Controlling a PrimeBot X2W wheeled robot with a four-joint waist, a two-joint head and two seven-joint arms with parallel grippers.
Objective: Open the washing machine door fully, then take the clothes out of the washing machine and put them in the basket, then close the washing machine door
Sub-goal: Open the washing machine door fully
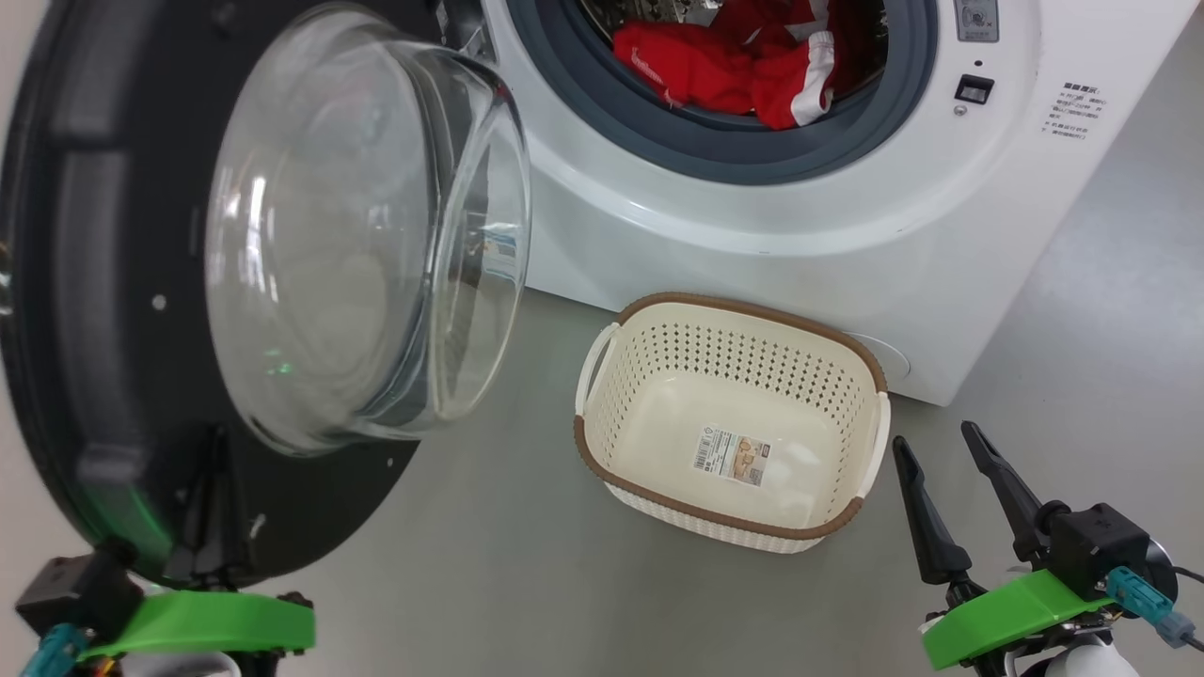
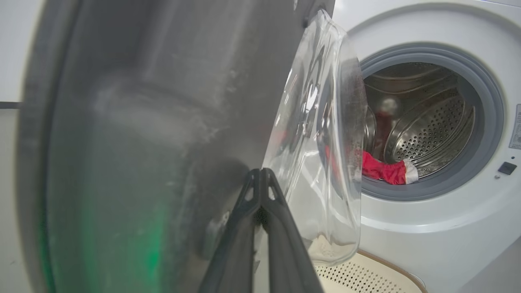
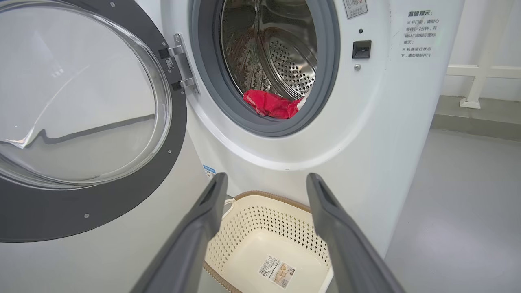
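The washing machine (image 1: 752, 216) stands ahead with its door (image 1: 94, 282) swung open to the left, glass bowl (image 1: 367, 226) bulging out. Red clothes (image 1: 734, 66) with white trim lie at the drum's front lip, also seen as clothes (image 3: 270, 103) in the right wrist view. The cream basket (image 1: 602, 376) sits empty on the floor below the opening. My left gripper (image 2: 260, 173) is shut, its tips against the door's dark inner rim (image 2: 142, 122) beside the glass. Low at the right, my right gripper (image 1: 936, 442) hangs open beside the basket (image 3: 252, 219), holding nothing.
Grey floor (image 1: 489, 564) spreads around the basket and to the machine's right. A white railing (image 3: 480, 73) and a low step run along the far wall at the right. The open door takes up the left side.
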